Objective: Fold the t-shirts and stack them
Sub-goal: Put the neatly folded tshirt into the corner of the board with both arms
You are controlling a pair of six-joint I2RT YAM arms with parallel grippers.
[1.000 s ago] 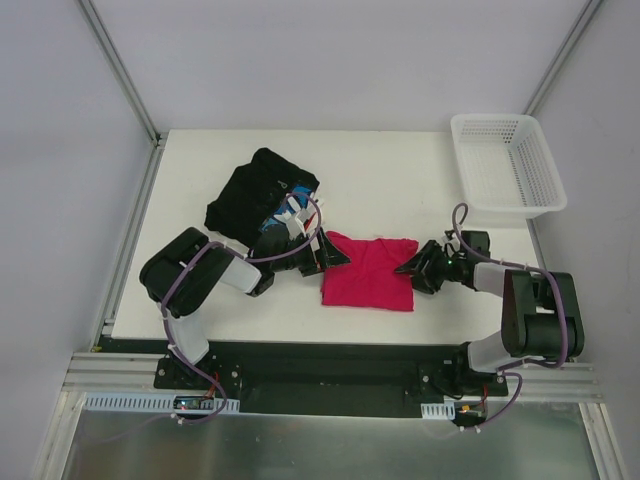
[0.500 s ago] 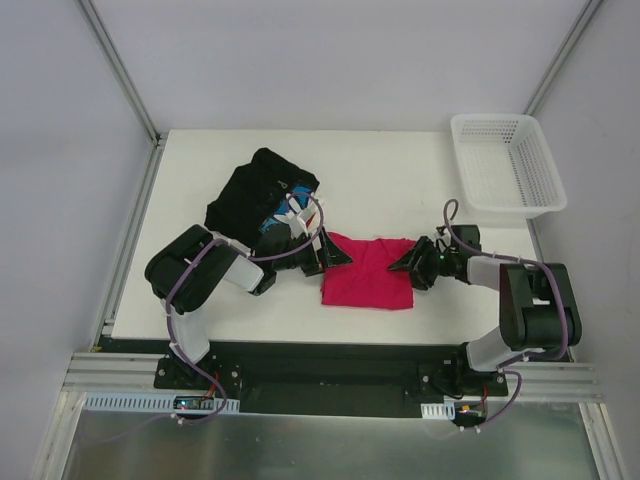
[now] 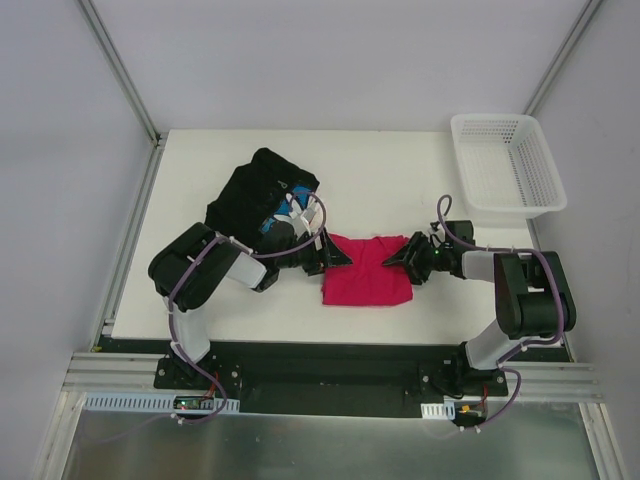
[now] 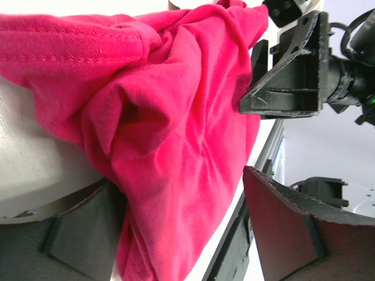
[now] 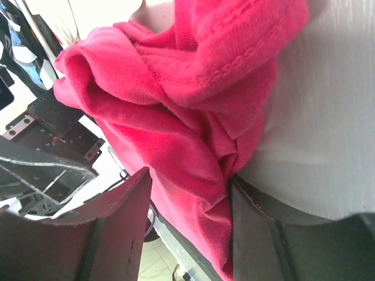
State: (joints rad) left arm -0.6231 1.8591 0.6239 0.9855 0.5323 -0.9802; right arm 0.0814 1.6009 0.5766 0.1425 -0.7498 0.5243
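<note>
No word, label or number is legible; the print on the black t-shirt [image 3: 245,195] is too small to read.

This is a robotics lab cell. A white table [image 3: 390,175] sits between plain pale walls [image 3: 330,60] and aluminium rails [image 3: 120,68], with a black mounting plate [image 3: 330,385] in front

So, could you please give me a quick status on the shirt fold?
Left gripper open, astride pink t-shirt, left edge. Right gripper part open around its bunched right edge. Black t-shirt heaped far left, unfolded. Nothing in the way.
</note>
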